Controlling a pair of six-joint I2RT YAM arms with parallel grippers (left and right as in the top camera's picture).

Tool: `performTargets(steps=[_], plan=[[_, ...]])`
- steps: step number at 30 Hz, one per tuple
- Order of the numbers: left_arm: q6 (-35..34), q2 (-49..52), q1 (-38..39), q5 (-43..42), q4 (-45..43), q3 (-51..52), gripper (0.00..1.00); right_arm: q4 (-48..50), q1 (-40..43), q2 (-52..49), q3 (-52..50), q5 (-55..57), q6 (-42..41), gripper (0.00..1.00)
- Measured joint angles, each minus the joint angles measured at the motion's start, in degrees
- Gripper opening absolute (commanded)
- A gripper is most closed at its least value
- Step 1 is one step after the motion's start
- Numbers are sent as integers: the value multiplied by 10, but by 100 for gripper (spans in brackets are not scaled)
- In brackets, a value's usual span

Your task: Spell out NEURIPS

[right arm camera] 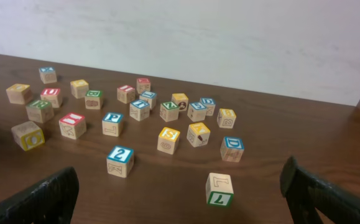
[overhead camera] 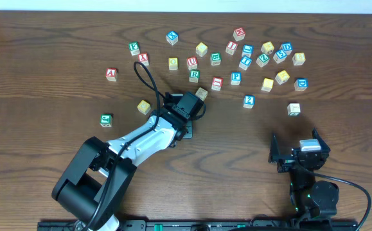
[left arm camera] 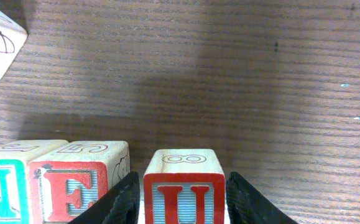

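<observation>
The U is sitting on the bench just right of the E and N, with the left tool bracketing it narrowly, barely parted, while the right tool is gaping wide and empty, facing the scattered cubes.

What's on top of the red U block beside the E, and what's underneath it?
Nothing sits on the red U block: its top face is bare wood with an outlined 8. Its underside is hidden, cut off by the left wrist picture's lower edge.
</observation>
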State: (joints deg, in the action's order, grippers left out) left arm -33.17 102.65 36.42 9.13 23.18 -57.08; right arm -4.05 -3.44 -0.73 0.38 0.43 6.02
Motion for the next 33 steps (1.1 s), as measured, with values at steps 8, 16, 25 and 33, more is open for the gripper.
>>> performTargets(steps=[8, 16, 25, 33], plan=[[5, 0, 0, 0, 10, 0, 43, 0, 0, 0, 0, 0, 0, 99], [13, 0, 0, 0, 26, -11, 43, 0, 0, 0, 0, 0, 0, 99], [19, 0, 0, 0, 37, -21, 43, 0, 0, 0, 0, 0, 0, 99], [20, 0, 0, 0, 38, -21, 43, 0, 0, 0, 0, 0, 0, 99]])
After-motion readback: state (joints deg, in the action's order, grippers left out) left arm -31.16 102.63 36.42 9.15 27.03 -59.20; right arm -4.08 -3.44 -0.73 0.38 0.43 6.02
